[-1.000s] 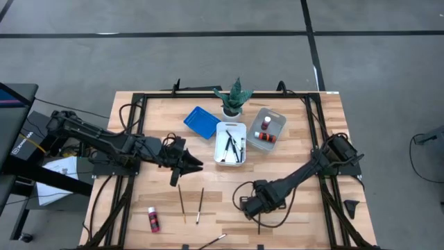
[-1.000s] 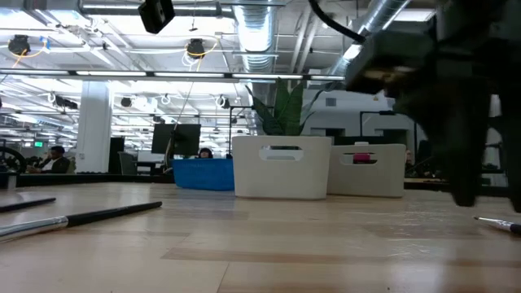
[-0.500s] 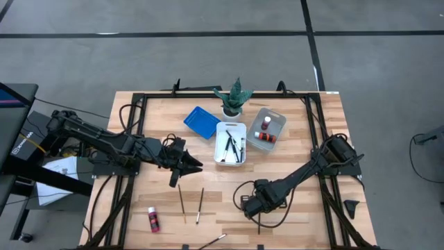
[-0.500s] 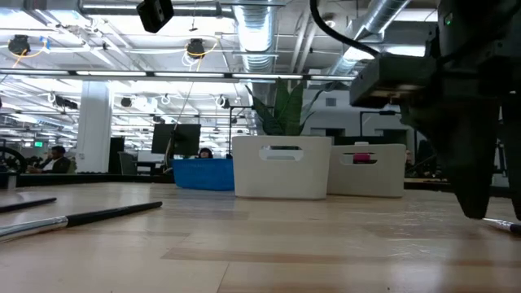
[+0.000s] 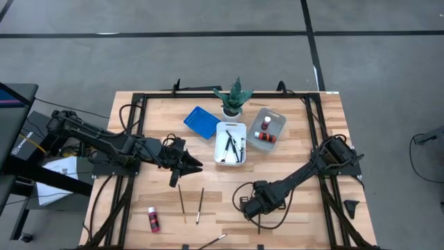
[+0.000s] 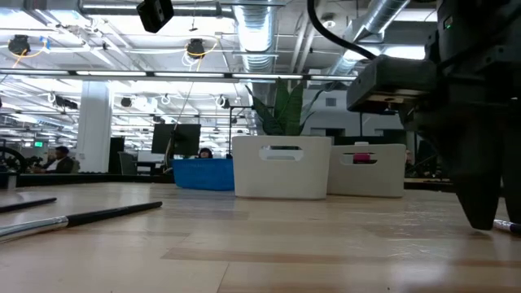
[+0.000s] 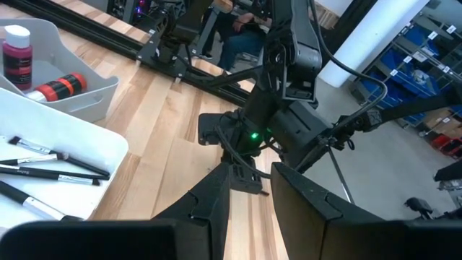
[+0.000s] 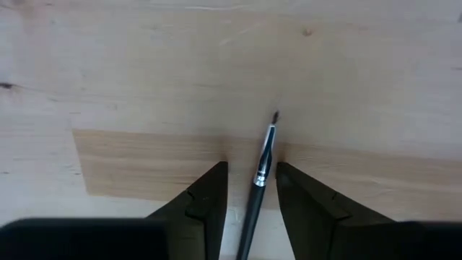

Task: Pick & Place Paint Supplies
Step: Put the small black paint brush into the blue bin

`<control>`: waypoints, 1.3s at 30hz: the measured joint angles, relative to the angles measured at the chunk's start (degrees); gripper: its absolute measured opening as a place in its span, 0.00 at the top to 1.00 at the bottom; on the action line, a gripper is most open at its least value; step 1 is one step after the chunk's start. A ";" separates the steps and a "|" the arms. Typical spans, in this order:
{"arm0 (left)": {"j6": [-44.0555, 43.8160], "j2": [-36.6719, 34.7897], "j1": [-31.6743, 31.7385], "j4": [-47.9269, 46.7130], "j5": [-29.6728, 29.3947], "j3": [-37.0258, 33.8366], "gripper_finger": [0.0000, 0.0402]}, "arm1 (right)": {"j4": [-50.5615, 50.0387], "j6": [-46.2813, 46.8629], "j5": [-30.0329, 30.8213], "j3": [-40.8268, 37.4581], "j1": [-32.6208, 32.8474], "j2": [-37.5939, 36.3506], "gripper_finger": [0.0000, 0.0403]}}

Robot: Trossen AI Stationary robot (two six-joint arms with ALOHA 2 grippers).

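Black paintbrush [image 8: 258, 193] between right gripper [image 8: 250, 189] fingers, seemingly untouched

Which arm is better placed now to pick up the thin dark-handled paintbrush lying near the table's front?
The right. The right gripper already straddles the thin dark-handled paintbrush on the wooden table; the left gripper hovers farther away.

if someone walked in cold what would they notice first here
Most likely the right gripper, down at the table's near edge with its fingers straddling a thin paintbrush lying on the wood. Next, the cluster at the far middle of the table: a white tray holding brushes, a grey tray holding red bottles, a blue tray and a green plant. The left gripper hovers left of the white tray.
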 joint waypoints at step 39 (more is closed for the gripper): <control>-0.07 0.00 -0.03 -0.04 -0.02 0.00 0.76 | -0.01 -1.16 4.43 -0.02 0.12 -0.28 0.99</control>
